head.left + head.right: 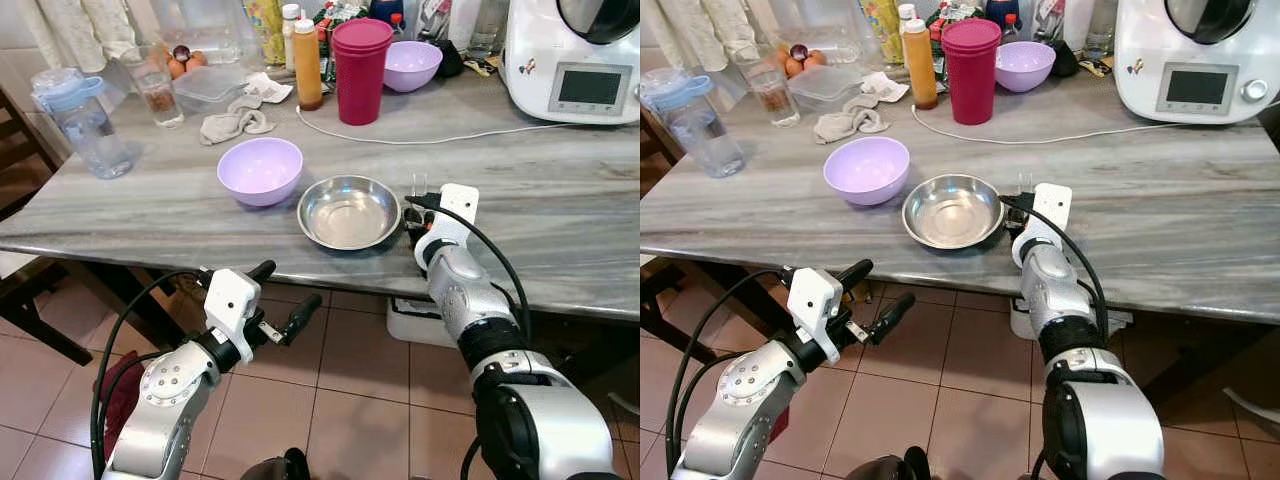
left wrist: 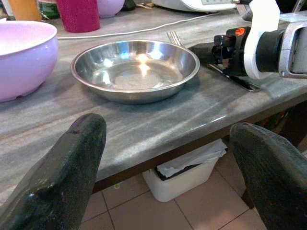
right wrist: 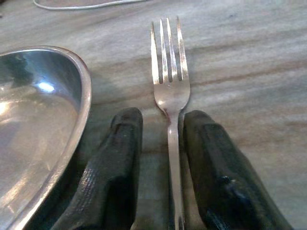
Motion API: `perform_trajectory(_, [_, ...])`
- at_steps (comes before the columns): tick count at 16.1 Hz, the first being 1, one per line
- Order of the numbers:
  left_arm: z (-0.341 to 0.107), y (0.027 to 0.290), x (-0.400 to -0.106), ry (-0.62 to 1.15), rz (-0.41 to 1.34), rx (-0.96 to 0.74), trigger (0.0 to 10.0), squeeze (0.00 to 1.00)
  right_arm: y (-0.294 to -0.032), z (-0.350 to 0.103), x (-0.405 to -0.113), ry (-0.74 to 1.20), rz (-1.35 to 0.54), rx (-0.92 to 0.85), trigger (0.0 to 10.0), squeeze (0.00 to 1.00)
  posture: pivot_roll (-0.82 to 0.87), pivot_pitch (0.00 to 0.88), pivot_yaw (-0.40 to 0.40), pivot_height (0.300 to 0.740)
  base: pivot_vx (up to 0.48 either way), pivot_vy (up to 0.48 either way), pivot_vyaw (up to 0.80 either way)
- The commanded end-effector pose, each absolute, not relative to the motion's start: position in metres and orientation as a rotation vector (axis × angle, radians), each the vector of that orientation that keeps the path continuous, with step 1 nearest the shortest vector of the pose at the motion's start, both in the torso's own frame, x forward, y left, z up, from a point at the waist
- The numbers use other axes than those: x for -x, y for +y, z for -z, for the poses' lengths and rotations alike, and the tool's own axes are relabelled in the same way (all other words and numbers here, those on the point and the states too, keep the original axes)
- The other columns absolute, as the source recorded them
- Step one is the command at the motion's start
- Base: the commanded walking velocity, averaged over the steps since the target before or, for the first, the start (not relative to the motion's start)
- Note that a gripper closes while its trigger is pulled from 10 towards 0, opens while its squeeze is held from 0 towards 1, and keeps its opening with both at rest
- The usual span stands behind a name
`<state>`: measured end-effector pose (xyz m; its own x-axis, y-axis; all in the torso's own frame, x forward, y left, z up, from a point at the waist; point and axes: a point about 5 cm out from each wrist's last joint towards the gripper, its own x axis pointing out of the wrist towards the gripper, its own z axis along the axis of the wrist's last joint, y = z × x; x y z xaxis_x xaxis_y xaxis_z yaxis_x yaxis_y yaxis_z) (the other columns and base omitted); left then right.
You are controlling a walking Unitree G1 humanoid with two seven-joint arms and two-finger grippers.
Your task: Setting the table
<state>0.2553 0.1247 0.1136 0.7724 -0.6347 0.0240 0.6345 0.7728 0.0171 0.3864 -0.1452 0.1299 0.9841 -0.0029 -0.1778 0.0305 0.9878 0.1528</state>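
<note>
A steel bowl sits near the marble table's front edge, with a purple bowl just to its left. A fork lies flat on the table right of the steel bowl, tines pointing away from me. My right gripper rests low on the table with its fingers either side of the fork's handle; a small gap shows on one side, so it stands open. My left gripper hangs open and empty just out past the table edge, in front of the steel bowl.
Further back stand a magenta cup stack, an orange bottle, another purple bowl, a white kitchen appliance with its cable, a water jug and a cloth. A white box sits under the table.
</note>
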Motion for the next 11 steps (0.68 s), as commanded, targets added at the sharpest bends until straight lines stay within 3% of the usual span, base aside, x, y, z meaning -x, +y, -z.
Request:
perform_trajectory(1, [-0.114,0.127,-0.255,-0.022,0.684,-0.027,10.0,0.00,-0.148,-0.129,-0.384,0.166,0.032,-0.138,10.0,1.00,-0.11,0.126,0.094,0.740,0.000,0.000,0.00])
perform_trajectory(9, [-0.114,0.128,-0.256,-0.021,0.686,-0.030,10.0,0.00,-0.154,-0.151,-0.372,-0.040,0.062,-0.107,10.0,1.00,-0.12,0.126,0.099,0.740,0.000,0.000,0.00])
perform_trajectory(11, [-0.115,0.128,-0.258,-0.028,0.678,-0.035,10.0,0.00,-0.155,-0.173,-0.356,-0.249,0.041,0.051,10.0,1.00,-0.12,0.126,0.099,0.740,0.000,0.000,0.00])
